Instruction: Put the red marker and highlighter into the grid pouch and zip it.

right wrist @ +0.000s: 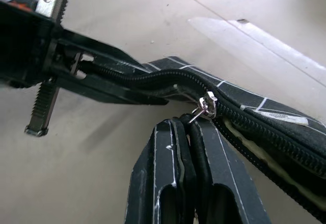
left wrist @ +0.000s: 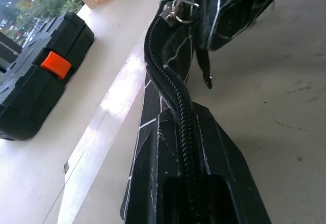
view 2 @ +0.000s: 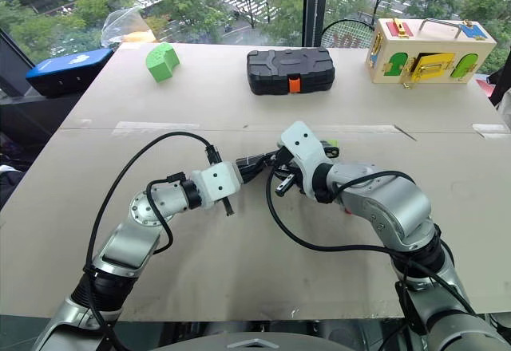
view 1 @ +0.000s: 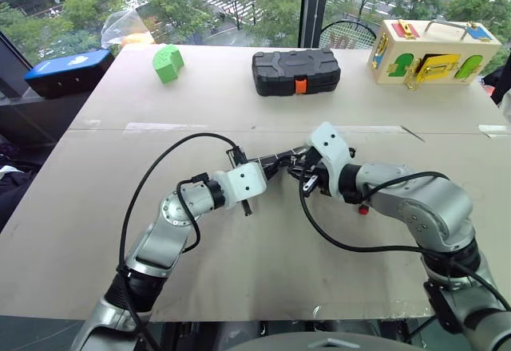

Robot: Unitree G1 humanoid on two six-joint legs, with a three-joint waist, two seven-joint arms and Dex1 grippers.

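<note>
Evidently black, white-gridded grid pouch (right wrist: 265,117), perhaps half-zipped.

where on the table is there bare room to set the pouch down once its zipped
Bare stretches: the near table in front of both arms, and the left side below the green block. Crowded: the centre, where both grippers hold the grid pouch, and the far edge with the black hard case and wooden box.

Grid pouch (right wrist: 265,117) between pincers (mid-table); hard case (view 1: 296,72) behind.
</note>
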